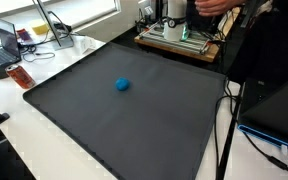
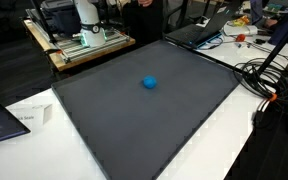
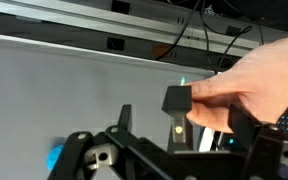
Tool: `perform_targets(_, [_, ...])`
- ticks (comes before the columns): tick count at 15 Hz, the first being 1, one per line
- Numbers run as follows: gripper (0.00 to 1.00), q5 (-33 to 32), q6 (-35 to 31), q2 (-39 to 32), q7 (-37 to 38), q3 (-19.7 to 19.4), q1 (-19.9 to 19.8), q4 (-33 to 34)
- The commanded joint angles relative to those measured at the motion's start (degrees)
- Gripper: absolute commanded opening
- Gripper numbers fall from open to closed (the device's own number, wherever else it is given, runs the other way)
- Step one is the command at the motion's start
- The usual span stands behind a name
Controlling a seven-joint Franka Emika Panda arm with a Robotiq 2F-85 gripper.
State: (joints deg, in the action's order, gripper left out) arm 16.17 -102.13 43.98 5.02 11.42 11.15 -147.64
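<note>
Blue ball point(image 1: 122, 85) alone on dark mat point(image 1: 84, 125); gripper point(image 3: 174, 130) up by a person's hand point(image 3: 249, 88).
Wrist view, L to R: ball was a blurred blue patch at lower-left edge; jaws stood wide apart; hand pinched a small black block point(image 3: 177, 100) between them, contact unclear. In both exterior views ball lay near mat centre, well apart from robot base point(image 2: 86, 18) at far edge.

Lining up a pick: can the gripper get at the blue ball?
Probably yes. The blue ball lies alone on the dark mat with nothing beside it, and the gripper is open. But a person's hand holding a small black block is right at the gripper in the wrist view.
</note>
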Motion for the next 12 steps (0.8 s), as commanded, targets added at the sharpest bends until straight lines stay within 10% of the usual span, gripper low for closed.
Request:
perform_targets(1, [0.74, 0.87, 1.05, 0.47, -1.66, -1.23, 0.96, 0.25])
perform_targets(12, [0.03, 0.75, 1.13, 0.30, -3.29, -1.57, 1.12, 0.33])
